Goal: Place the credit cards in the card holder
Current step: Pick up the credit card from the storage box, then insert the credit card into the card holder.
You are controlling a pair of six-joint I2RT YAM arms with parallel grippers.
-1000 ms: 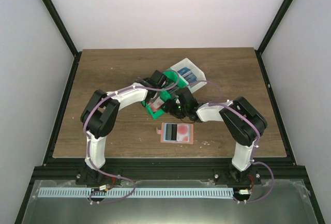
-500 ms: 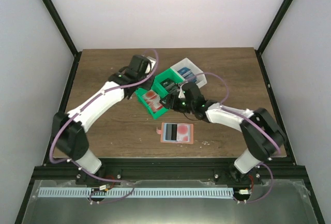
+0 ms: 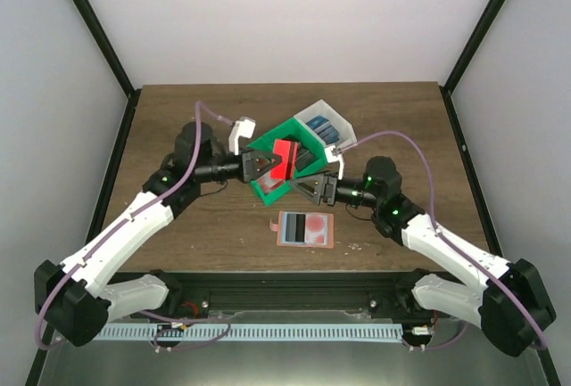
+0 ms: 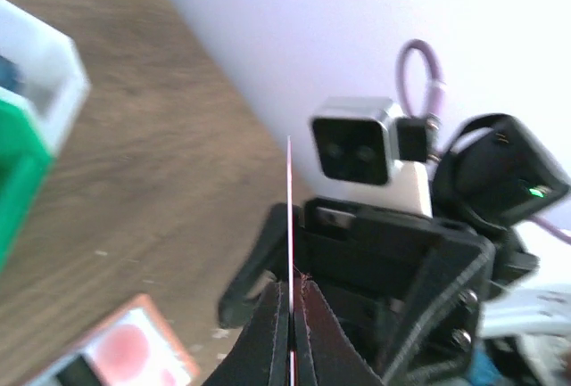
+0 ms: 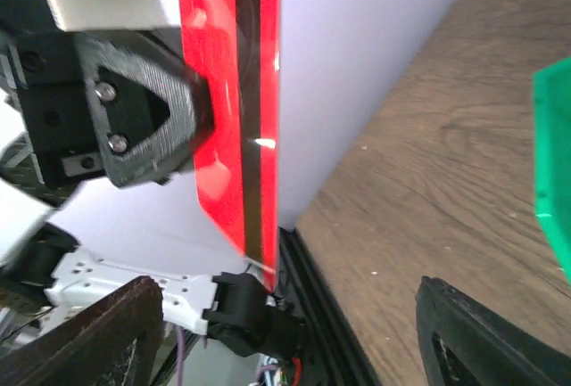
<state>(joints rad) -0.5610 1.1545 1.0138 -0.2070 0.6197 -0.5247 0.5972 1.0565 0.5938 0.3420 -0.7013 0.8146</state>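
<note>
My left gripper (image 3: 266, 166) is shut on a red credit card (image 3: 284, 159) and holds it up over the green bin (image 3: 268, 192). In the left wrist view the card (image 4: 290, 217) shows edge-on as a thin line pinched between the fingertips (image 4: 272, 332). My right gripper (image 3: 310, 188) faces it, open and empty, just short of the card. The right wrist view shows the card's red face with a dark stripe (image 5: 227, 92) above the spread fingers (image 5: 80, 341). The salmon card holder (image 3: 305, 228) lies open on the table, with cards showing in it.
A white bin (image 3: 328, 124) holding blue cards stands behind the green bin (image 5: 555, 163). Both arms reach in from the sides and meet over the table's middle. The card holder (image 4: 125, 359) lies in front of them, near the table's front edge.
The left arm has swung out to the left and lifted the red card from the green bin. The right arm has risen, and its jaws have opened wider.
</note>
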